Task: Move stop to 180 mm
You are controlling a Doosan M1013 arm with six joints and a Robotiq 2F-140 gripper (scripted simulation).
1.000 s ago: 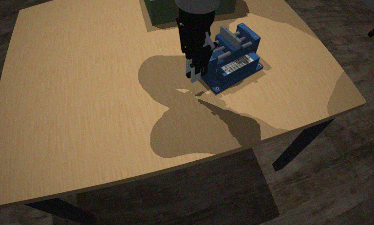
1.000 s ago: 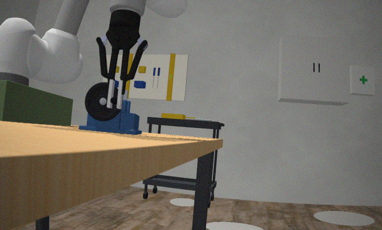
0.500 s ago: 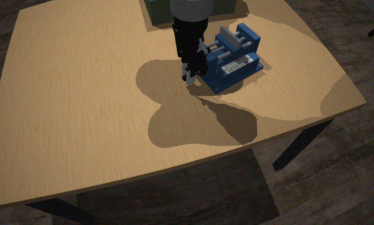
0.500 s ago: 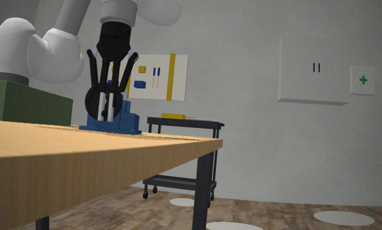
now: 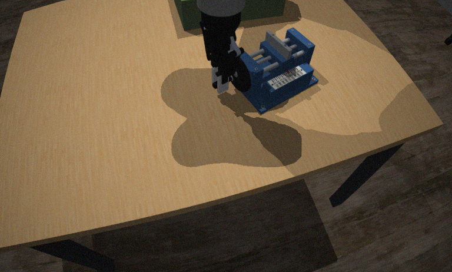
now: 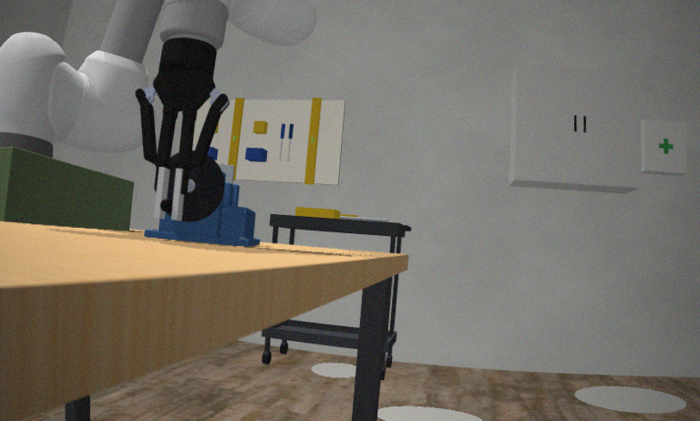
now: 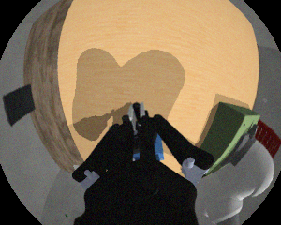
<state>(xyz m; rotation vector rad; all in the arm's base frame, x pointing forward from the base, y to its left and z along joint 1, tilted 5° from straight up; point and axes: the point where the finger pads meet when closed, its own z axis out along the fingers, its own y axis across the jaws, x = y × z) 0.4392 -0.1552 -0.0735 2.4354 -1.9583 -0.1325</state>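
The blue stop unit [image 5: 283, 95] [image 6: 240, 223] [image 7: 158, 147] stands on the table with a grey stop plate [image 5: 278, 45] on its rods. Its white scale [image 5: 283, 79] has a red pointer [image 5: 287, 71] right of the middle; the numbers are too small to read. The black handwheel [image 5: 243, 78] [image 6: 207, 192] is on the unit's near-left end. My gripper [image 5: 219, 83] [image 6: 169, 210] [image 7: 138, 108] points down in front of the wheel, shut on its black crank knob [image 6: 165, 205], which stands low and left of the hub in the exterior view. The wrist view hides the wheel behind the fingers.
A green block [image 5: 263, 7] [image 6: 66, 192] [image 7: 225, 127] stands behind the unit, under the arm's base. The wooden table [image 5: 99, 106] [image 6: 128, 257] ends at its front edge, away from the unit. A dark cart [image 6: 340, 223] stands beyond the table.
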